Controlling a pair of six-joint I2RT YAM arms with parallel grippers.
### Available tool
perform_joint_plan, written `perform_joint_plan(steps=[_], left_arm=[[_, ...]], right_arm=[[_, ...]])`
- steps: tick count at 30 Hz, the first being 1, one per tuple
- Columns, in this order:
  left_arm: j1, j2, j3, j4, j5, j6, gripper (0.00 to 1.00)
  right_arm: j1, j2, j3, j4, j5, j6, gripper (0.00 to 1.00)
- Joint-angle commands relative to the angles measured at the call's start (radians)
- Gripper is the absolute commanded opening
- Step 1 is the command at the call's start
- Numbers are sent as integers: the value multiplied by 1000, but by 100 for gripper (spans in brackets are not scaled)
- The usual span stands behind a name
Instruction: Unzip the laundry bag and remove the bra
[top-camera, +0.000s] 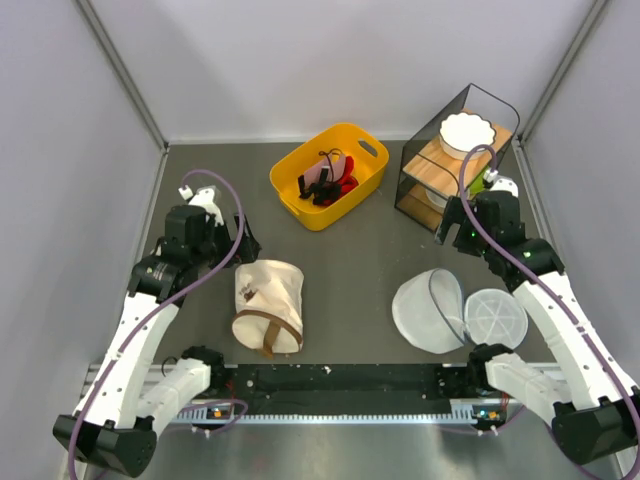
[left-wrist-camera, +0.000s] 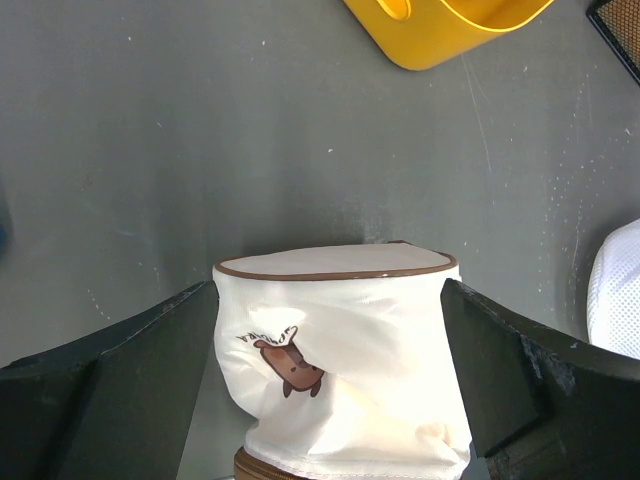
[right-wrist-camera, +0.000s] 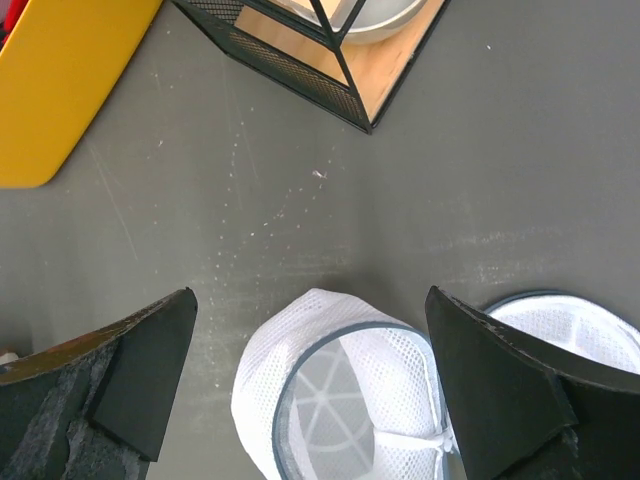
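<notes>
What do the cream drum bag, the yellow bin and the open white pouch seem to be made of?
The laundry bag looks like matte woven cloth, perhaps canvas: soft creases, brown trim. The yellow bin seems moulded plastic: smooth, faintly glossy, rounded rim with a handle slot. The white pouch is fine see-through mesh, apparently on a stiff hoop.

This is a robotics lab test cell: plain white panel walls on aluminium posts enclose a dark grey table, with a left arm and right arm bolted to a black rail.
</notes>
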Motion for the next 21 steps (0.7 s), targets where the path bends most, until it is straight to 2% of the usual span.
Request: perform_joint_plan(steps=[1,11,14,15,18,21], left_arm=[[-4,-10,35,2,14,14,99],[-10,10,36,-20,37,15,99],[-71,1,15,-27,-9,-5,99],[-137,1,12,-36,-103,-40,99],[-278,12,10,-82,-248,-69,99],[-381,24,2,-115,-279,-103,99]], right_arm=[[6,-4,41,12,15,18,99],[6,-16,23,17,11,24,99],[6,-10,7,30,-3,30,99],[5,-7,6,32,-9,32,99],[5,7,4,36,-43,36,99],[6,17,6,35,-62,41,99]])
